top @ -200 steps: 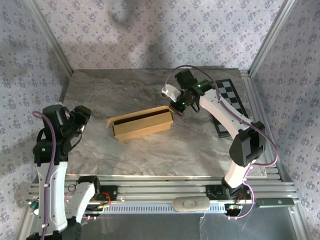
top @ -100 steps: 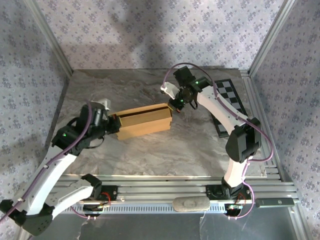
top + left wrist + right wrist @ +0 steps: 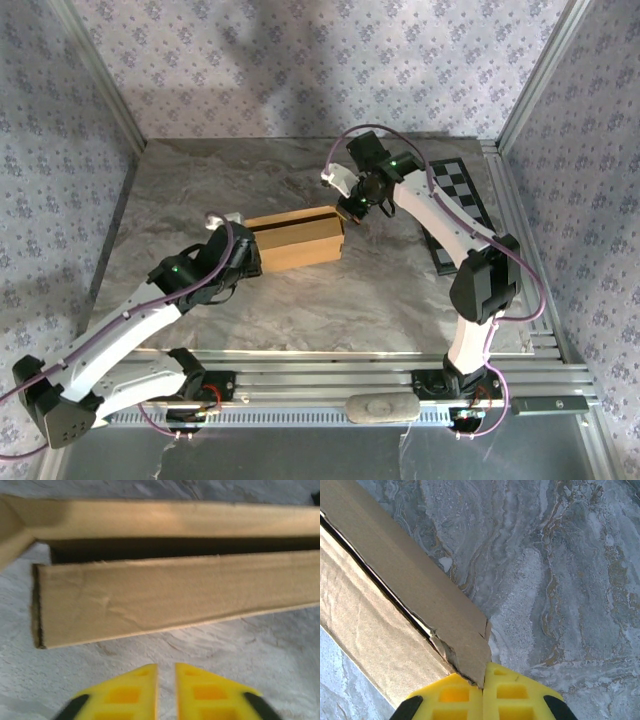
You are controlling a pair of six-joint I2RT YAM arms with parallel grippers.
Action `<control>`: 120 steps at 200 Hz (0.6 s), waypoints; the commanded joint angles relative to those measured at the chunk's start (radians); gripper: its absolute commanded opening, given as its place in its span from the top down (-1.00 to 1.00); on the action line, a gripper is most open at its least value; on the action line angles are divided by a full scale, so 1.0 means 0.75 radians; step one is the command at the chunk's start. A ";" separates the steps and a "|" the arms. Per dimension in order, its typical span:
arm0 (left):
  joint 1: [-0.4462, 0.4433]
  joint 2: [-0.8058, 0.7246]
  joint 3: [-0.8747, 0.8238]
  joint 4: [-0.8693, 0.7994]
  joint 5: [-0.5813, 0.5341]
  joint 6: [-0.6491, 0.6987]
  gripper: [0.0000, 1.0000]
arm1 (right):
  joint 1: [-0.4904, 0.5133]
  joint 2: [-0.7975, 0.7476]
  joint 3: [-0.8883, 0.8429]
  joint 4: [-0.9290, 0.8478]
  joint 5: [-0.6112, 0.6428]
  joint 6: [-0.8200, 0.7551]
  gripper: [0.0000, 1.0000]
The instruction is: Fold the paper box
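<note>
The paper box (image 3: 296, 240) is showing plain tan-brown cardboard, no print, w/ a dark shadowed slot along its top. The table (image 3: 300, 300) is looking grey-white marble, swirly veins & brownish streaks. The walls (image 3: 300, 60) are wearing pale lilac-grey wallpaper, small repeating floral sprigs. The checkerboard (image 3: 462, 190) is showing blk & wht squares. The left arm (image 3: 130, 320) & right arm (image 3: 450, 225) are showing white shells, blk joints, purple cables (image 3: 366, 127), tiny green lights (image 3: 176, 268) glowing. The left gripper (image 3: 166, 680) & right gripper (image 3: 482, 690) are showing bright yellow fingers, blk at the outer edges.
</note>
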 commanded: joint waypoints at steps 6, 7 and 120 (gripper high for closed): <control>0.038 -0.044 0.251 -0.087 -0.227 0.199 0.30 | -0.012 0.045 0.025 -0.085 -0.023 0.014 1.00; 0.042 -0.044 0.258 -0.097 -0.237 0.209 0.29 | -0.012 0.045 0.024 -0.086 -0.024 0.015 1.00; 0.558 0.137 0.302 -0.151 0.209 0.825 0.05 | -0.010 0.080 0.081 -0.122 -0.054 0.023 1.00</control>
